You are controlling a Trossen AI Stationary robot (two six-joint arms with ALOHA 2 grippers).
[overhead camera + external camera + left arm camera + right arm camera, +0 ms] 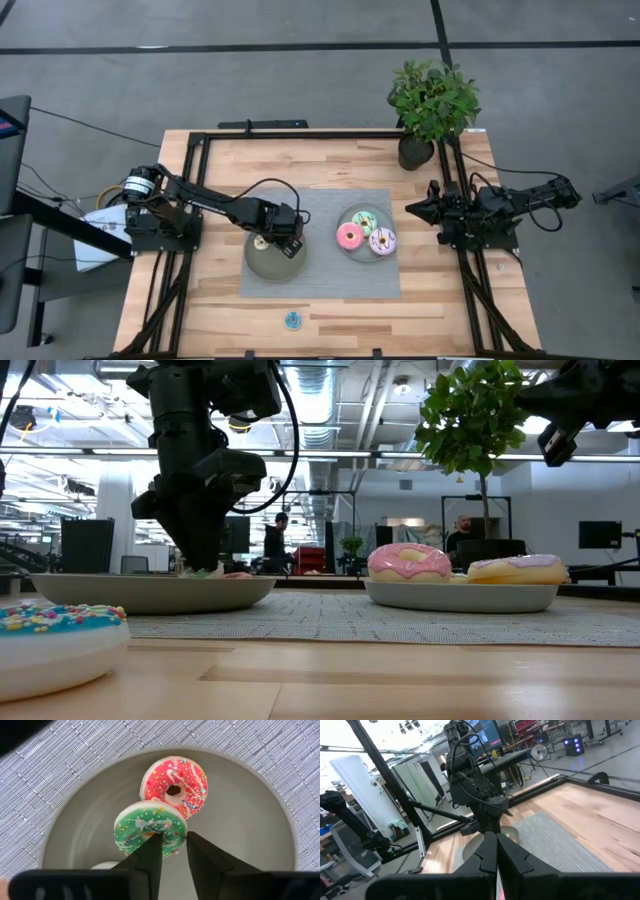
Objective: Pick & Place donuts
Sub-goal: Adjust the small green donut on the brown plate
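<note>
My left gripper [174, 840] is down over the left grey-green plate [262, 266], shut on the tiny green donut [145, 822]. That donut overlaps the near edge of the tiny red donut [176, 782], which lies flat in the plate. A sliver of the cream donut [105, 865] shows beside the fingers. The pink [349, 236], green-white [364, 220] and white-purple [383, 241] donuts lie on the right plate [350, 252]. The tiny blue donut [292, 320] rests on the bare wood near the table's near edge. My right gripper [496, 842] is shut, hovering at the table's right side. My left gripper holds the green donut by the side of its ring [174, 844] nearest the fingers. One finger [150, 857] reaches to the hole and the other [202, 857] stands outside the rim. It comes from above, pointing down. The donut's far edge lies against the red donut.
A grey woven mat [320, 285] lies under both plates. A potted plant [430, 105] stands at the far right corner. A black metal frame [300, 135] runs around the tabletop. Bare wood lies near the blue donut.
</note>
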